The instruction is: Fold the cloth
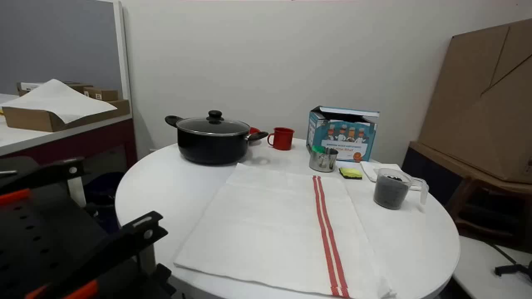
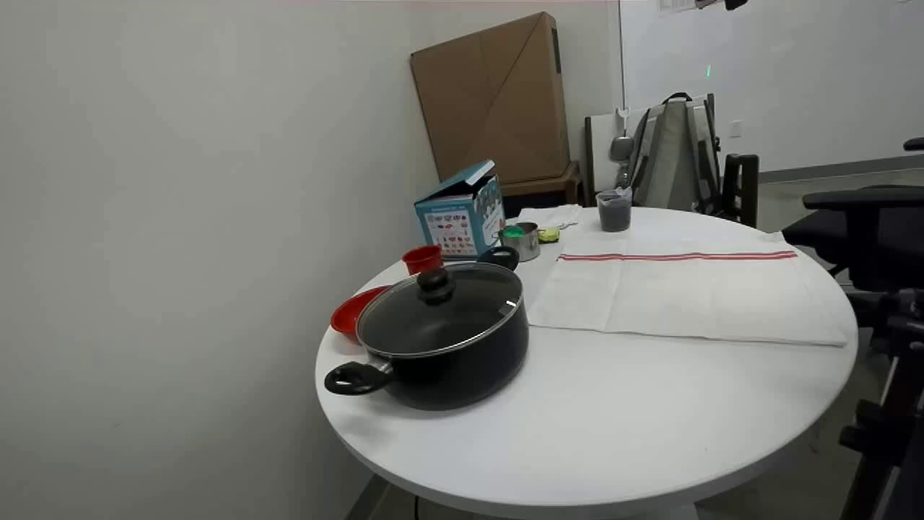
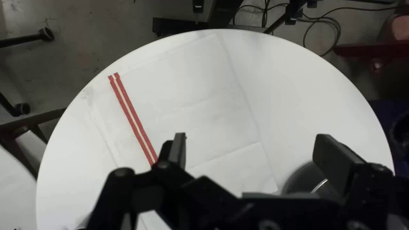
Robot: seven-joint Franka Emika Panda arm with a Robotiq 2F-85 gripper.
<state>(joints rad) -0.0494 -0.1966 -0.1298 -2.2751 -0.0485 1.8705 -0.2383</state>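
Cloth [image 1: 266,241]: white, lying spread flat on the round white desk [image 1: 419,241], crease lines visible. 2 red stripes [image 1: 324,234] run lengthwise, nearer the edge on the side of the clear measuring cup [image 1: 390,191]. 1 end sits close to the desk's rim; corner there on the striped side a bit rumpled. 1 layer or more, can't tell.

Tool [image 3: 250,140] apart from the cloth, fingers [image 3: 332,156] spread wide, cloth and desk visible through the gap. In the wrist view 1 finger covers the stripes' lower end, the other overlaps the black pot [image 1: 212,147].

Pot has its glass lid on, right by a cloth corner; touching or not, can't tell. Red bowl [image 2: 350,312] partly hidden behind it, red mug [image 1: 282,139] upright nearby. Blue box [image 1: 353,133], top flap raised, steel cup [image 1: 322,161] in front with a green item [image 1: 318,148] at its mouth. Yellow sponge [image 1: 351,173] just beside. Measuring cup holds something dark. Big cardboard box [image 1: 478,108] tilted beyond the desk; grey backpack [image 2: 675,152] near it in an exterior view.
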